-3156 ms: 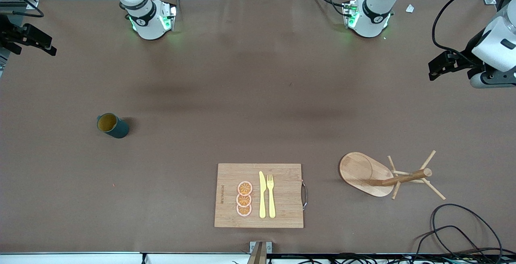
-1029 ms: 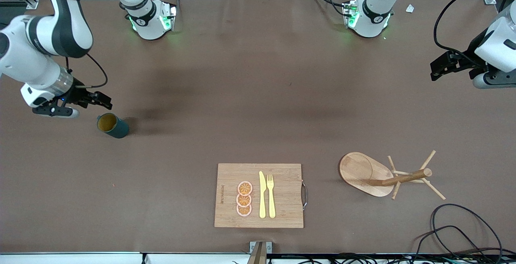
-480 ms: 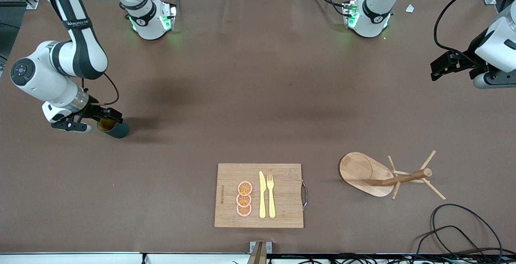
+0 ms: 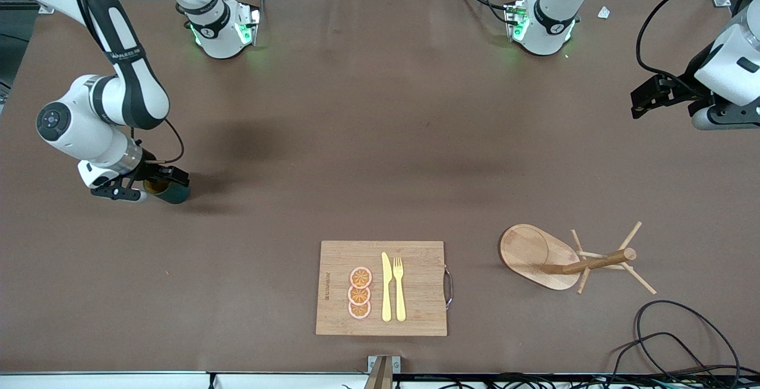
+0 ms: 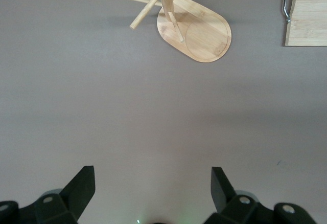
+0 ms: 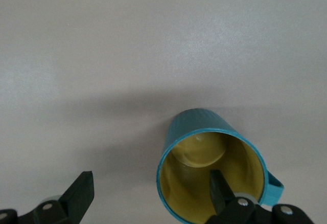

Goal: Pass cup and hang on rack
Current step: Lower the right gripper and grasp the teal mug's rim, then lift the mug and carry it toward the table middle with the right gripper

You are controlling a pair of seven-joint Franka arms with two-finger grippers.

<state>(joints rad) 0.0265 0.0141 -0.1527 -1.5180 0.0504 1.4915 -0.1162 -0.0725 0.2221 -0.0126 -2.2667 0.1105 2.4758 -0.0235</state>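
The dark teal cup [image 4: 176,192] with its yellow inside stands upright on the brown table toward the right arm's end. My right gripper [image 4: 152,186] is down at its mouth and open. In the right wrist view one finger [image 6: 220,189] hangs over the cup's [image 6: 196,124] yellow inside and the other finger [image 6: 82,192] is outside over bare table; the small handle [image 6: 274,185] sticks out at the side. The wooden rack [image 4: 537,255] stands toward the left arm's end, nearer the front camera. My left gripper [image 4: 644,99] waits open in the air over that end, with nothing between its fingers [image 5: 84,185].
A wooden cutting board [image 4: 381,288] with a yellow knife, a yellow fork and three orange slices lies near the front edge, between cup and rack. Black cables [image 4: 683,341] coil at the front corner by the rack. The left wrist view shows the rack [image 5: 196,29] and the board's handle end [image 5: 306,14].
My right arm has swung in from the table's end and come down at the cup, its open fingers now straddling the rim. The cup, rack and left arm have hardly moved.
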